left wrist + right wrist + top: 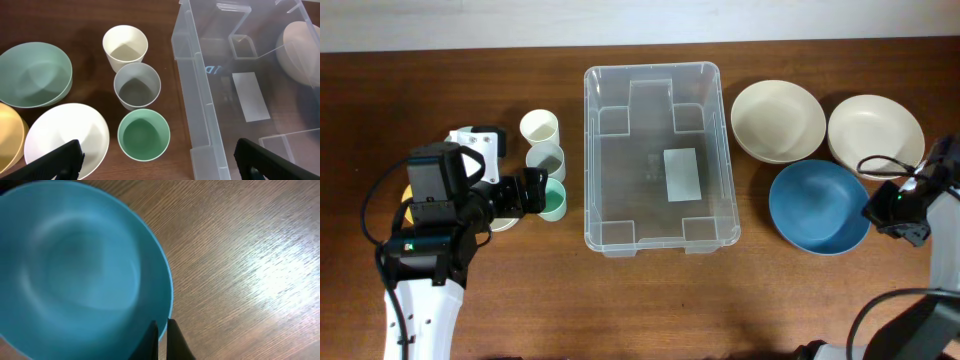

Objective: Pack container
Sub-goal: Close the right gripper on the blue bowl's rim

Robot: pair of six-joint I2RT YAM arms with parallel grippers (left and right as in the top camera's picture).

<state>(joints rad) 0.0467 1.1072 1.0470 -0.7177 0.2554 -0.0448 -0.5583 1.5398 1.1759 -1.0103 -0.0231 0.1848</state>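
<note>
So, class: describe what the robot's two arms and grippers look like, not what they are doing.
The left arm and right arm have white lower links and black wrist sections, each with a small green light and looping black cables. The left gripper has wide, flat black fingers; the right gripper has slim dark fingers.

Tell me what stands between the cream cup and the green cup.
The grey cup stands between the cream cup and the green cup; the left wrist view shows it clearest, the overhead too.
</note>
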